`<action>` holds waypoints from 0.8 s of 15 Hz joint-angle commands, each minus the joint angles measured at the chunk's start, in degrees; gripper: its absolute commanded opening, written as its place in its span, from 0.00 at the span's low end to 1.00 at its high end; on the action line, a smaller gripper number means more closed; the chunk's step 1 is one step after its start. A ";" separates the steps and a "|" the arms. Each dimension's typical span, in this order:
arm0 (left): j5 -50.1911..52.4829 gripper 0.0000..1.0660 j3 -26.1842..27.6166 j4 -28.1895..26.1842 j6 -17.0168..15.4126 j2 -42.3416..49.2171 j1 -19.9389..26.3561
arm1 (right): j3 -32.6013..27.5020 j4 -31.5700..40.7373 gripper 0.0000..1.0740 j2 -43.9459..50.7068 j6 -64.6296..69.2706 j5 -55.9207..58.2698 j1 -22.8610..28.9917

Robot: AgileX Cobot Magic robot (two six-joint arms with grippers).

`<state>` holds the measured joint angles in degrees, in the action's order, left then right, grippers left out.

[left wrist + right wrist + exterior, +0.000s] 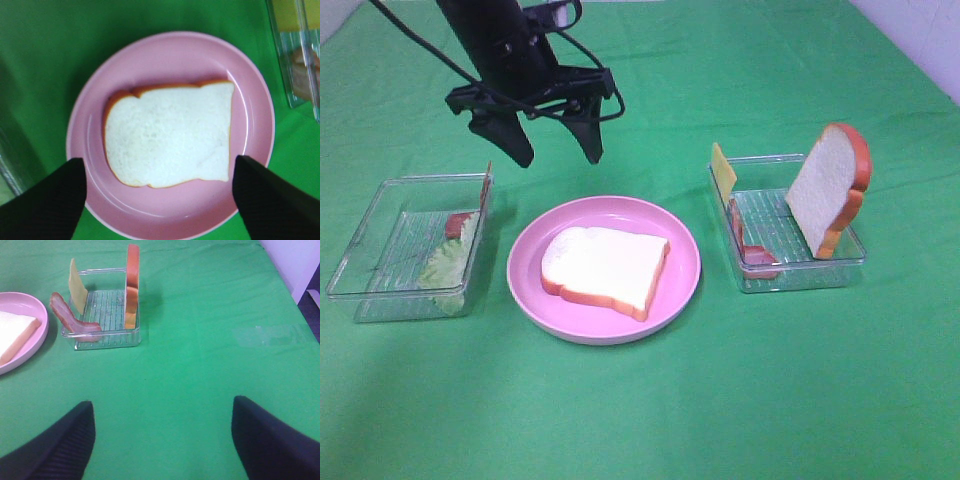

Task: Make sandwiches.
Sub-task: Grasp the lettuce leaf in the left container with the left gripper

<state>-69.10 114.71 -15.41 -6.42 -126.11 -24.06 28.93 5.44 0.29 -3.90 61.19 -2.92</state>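
Observation:
One white bread slice with orange-brown crust (pixel 608 268) lies flat on the round pink plate (pixel 680 285); it also shows in the left wrist view (pixel 170 132). My left gripper (pixel 560 150) hangs open and empty above the plate's far side. A second bread slice (pixel 828 190) stands upright in the right clear tray (pixel 800 275), with a yellow cheese square (pixel 723 168) and a bacon strip (pixel 750 250). Pale green lettuce (pixel 448 262) and bacon (pixel 460 221) sit in the left clear tray (pixel 380 265). My right gripper (pixel 160 440) is open over bare cloth, outside the exterior view.
A green cloth (pixel 770 400) covers the whole table. The white wall edge (pixel 920 40) shows at the far right. In the right wrist view the right tray (pixel 105 320) stands ahead of my right gripper, with the plate (pixel 20 335) beside it.

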 commanded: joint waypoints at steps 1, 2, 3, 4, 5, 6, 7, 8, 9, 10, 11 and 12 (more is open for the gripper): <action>-4.76 0.72 3.95 1.15 -0.86 0.46 -0.46 | 0.17 -0.23 0.67 0.46 -0.63 -0.69 -0.34; -4.76 0.72 5.44 1.09 -0.86 0.46 -0.46 | 0.17 -0.23 0.67 0.46 -0.63 -0.69 -0.34; -4.76 0.72 5.79 1.66 -0.86 1.43 -0.46 | 0.17 -0.23 0.67 0.46 -0.63 -0.69 -0.34; -4.76 0.71 5.79 3.04 -0.86 2.35 -0.34 | 0.17 -0.23 0.67 0.46 -0.63 -0.69 -0.34; -4.76 0.69 5.50 4.76 -0.86 3.55 -0.17 | 0.17 -0.23 0.67 0.46 -0.63 -0.69 -0.34; -4.76 0.65 3.90 6.47 -1.38 5.67 -0.17 | 0.17 -0.23 0.67 0.46 -0.63 -0.69 -0.34; -4.76 0.64 1.89 7.91 -2.06 7.62 -0.17 | 0.17 -0.23 0.67 0.46 -0.63 -0.69 -0.34; -4.76 0.64 0.06 8.77 -2.46 9.28 -0.17 | 0.17 -0.23 0.67 0.46 -0.63 -0.69 -0.34; -4.76 0.64 -2.92 9.51 -3.15 11.80 -0.17 | 0.17 -0.23 0.67 0.46 -0.63 -0.69 -0.34; -4.76 0.64 -11.92 11.34 -6.02 17.30 -0.17 | 0.17 -0.23 0.67 0.46 -0.63 -0.69 -0.34; -4.76 0.64 -16.73 13.12 -7.45 19.60 -0.17 | 0.17 -0.23 0.67 0.46 -0.63 -0.69 -0.34; -4.76 0.64 -18.62 13.75 -8.14 20.40 -0.17 | 0.17 -0.23 0.67 0.46 -0.63 -0.69 -0.34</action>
<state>-69.50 97.12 -2.46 -13.52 -106.34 -24.06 28.93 5.44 0.29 -3.90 61.19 -2.92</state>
